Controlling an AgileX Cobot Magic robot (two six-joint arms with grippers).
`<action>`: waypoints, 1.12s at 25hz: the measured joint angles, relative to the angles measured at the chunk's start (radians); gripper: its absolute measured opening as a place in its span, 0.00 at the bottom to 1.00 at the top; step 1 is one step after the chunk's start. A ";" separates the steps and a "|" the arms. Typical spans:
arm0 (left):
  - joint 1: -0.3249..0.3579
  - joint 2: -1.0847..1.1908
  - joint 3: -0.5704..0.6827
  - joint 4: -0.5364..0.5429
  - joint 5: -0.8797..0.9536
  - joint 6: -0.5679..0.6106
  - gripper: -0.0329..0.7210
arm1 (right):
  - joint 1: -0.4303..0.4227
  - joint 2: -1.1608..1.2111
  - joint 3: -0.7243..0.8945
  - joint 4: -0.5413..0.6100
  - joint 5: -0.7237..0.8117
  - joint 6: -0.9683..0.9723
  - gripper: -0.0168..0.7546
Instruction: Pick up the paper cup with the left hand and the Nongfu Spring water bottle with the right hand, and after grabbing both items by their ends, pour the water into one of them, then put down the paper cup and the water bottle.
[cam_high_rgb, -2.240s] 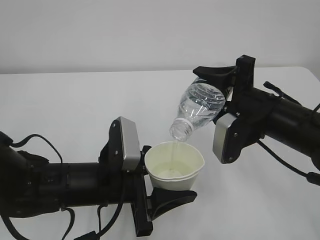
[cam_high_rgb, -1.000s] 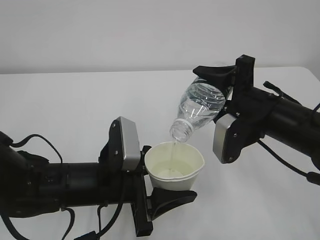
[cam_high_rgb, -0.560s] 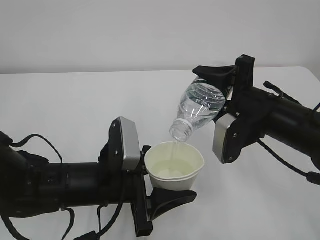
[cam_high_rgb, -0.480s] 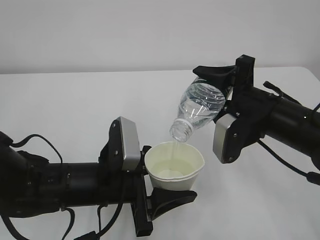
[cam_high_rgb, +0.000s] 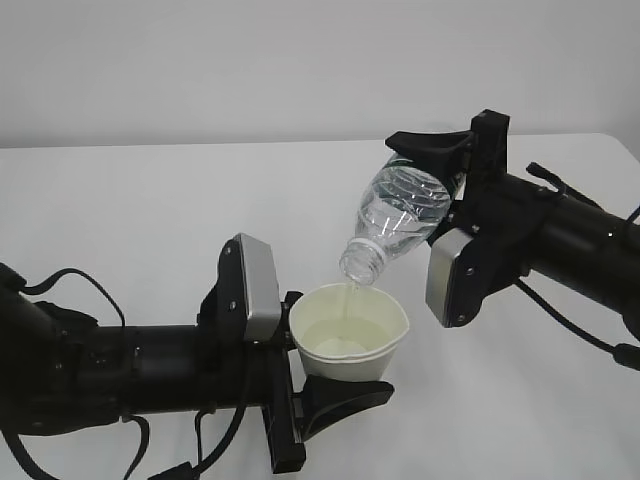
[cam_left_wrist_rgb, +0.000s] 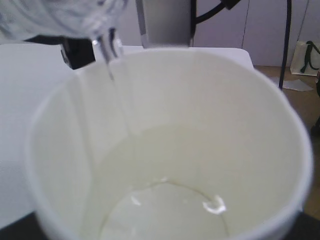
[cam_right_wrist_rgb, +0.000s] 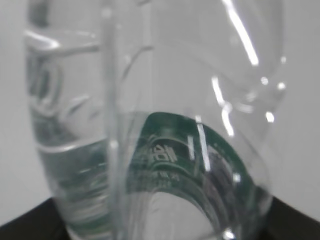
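We count one paper cup (cam_high_rgb: 349, 340), one Nongfu Spring water bottle (cam_high_rgb: 397, 218) tilted above the cup, and two black robot arms flanking the cup.

I see a white table (cam_high_rgb: 150, 200) against a plain pale wall (cam_high_rgb: 250, 60); brown floor (cam_left_wrist_rgb: 300, 90) shows beyond its edge.
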 joint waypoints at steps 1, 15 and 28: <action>0.000 0.000 0.000 0.000 0.000 0.000 0.65 | 0.000 0.000 0.000 0.000 0.000 -0.002 0.61; 0.000 0.000 0.000 0.000 0.000 0.000 0.65 | 0.000 -0.002 -0.002 0.000 0.000 -0.011 0.61; 0.000 0.000 0.000 0.000 0.002 0.000 0.65 | 0.000 -0.001 -0.002 0.000 0.000 -0.020 0.61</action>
